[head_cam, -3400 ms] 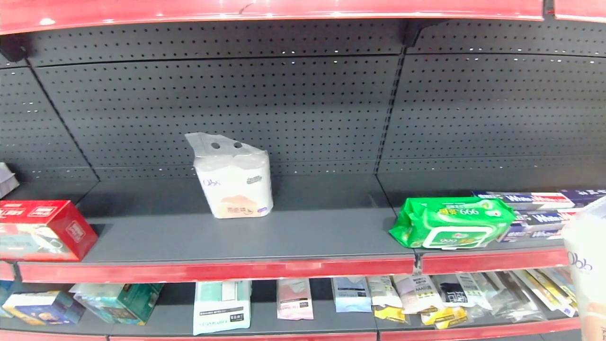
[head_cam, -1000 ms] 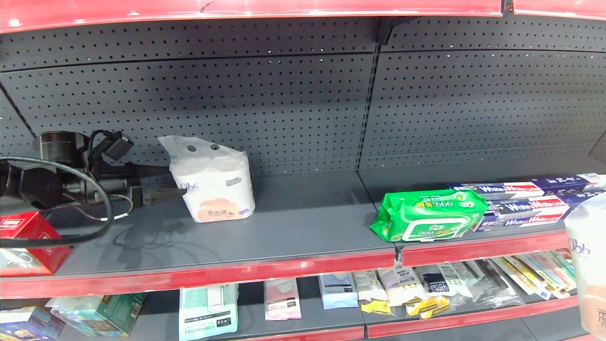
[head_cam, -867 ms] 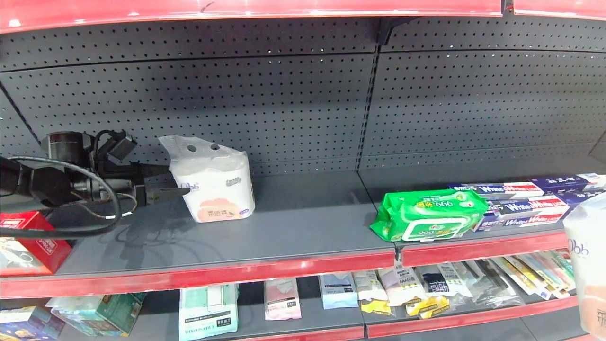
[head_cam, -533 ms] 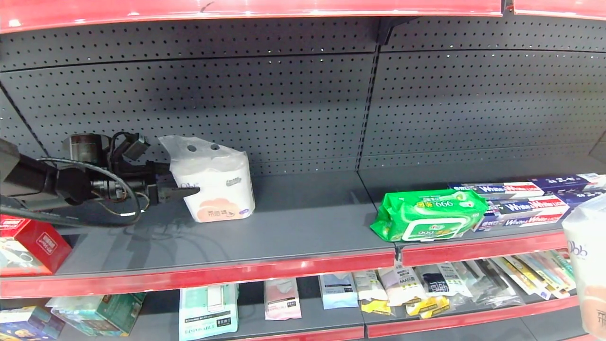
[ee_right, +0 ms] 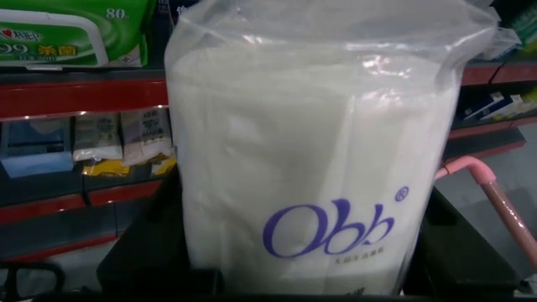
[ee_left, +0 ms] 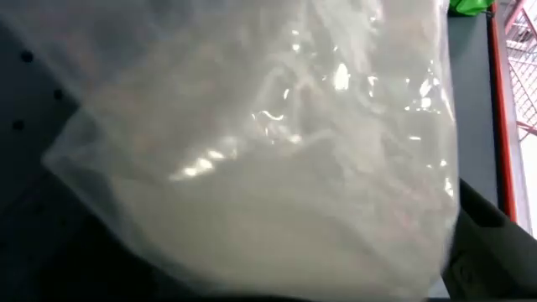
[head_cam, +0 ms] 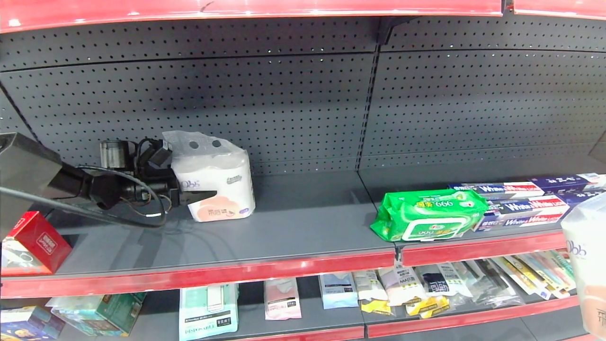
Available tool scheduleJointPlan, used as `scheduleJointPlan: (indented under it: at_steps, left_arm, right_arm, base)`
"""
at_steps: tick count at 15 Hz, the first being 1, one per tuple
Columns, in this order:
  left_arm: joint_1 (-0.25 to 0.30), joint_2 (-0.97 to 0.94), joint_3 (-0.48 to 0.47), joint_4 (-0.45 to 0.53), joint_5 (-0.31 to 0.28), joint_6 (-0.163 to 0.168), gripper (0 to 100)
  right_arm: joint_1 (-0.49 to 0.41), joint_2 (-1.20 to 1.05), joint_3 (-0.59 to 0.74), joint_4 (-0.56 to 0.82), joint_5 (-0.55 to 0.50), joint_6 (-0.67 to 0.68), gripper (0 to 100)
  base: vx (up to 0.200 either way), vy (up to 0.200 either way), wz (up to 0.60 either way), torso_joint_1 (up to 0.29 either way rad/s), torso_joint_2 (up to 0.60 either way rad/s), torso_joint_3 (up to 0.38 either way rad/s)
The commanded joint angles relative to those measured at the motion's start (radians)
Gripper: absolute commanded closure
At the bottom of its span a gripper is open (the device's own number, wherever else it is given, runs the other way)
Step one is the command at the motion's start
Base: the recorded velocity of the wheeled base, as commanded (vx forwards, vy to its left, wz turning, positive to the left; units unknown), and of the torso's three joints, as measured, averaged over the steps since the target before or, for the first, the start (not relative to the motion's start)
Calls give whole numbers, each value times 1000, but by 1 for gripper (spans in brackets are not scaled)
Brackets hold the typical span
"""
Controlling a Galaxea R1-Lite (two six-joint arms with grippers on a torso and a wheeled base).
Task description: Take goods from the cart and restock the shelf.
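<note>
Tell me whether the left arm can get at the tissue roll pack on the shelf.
Probably yes. The left tool is right at the tissue roll pack, one finger across its front, and nothing on the shelf stands between.

**Premises: retail shop, display aisle**

Tiered metal shelf [head_cam: 293, 222] with a perforated back panel [head_cam: 284, 104] and a red price rail [head_cam: 213, 273] along the front edge. Packaged goods stand on it for sale: a paper roll pack [head_cam: 220, 182], a green wipes pack [head_cam: 428, 214] and long blue boxes [head_cam: 521, 199]. Small sachets [head_cam: 402, 286] lie in rows on the lower tier.
</note>
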Motion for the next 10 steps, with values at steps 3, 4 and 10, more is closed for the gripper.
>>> scheduleJointPlan:
  at_steps: [3, 4, 10]
  left_arm:
    - [-17, 15, -1, -25, 0, -23, 0]
    - [-17, 15, -3, -29, 0, -24, 0]
    - [-36, 15, -12, -38, 23, -43, 0]
  right_arm:
    - [0, 4, 2, 0, 0, 0, 100]
    - [0, 4, 2, 0, 0, 0, 100]
    - [0, 6, 4, 0, 0, 0, 100]
  base:
    - [0, 0, 0, 0, 0, 0]
    - [0, 0, 0, 0, 0, 0]
    - [0, 0, 0, 0, 0, 0]
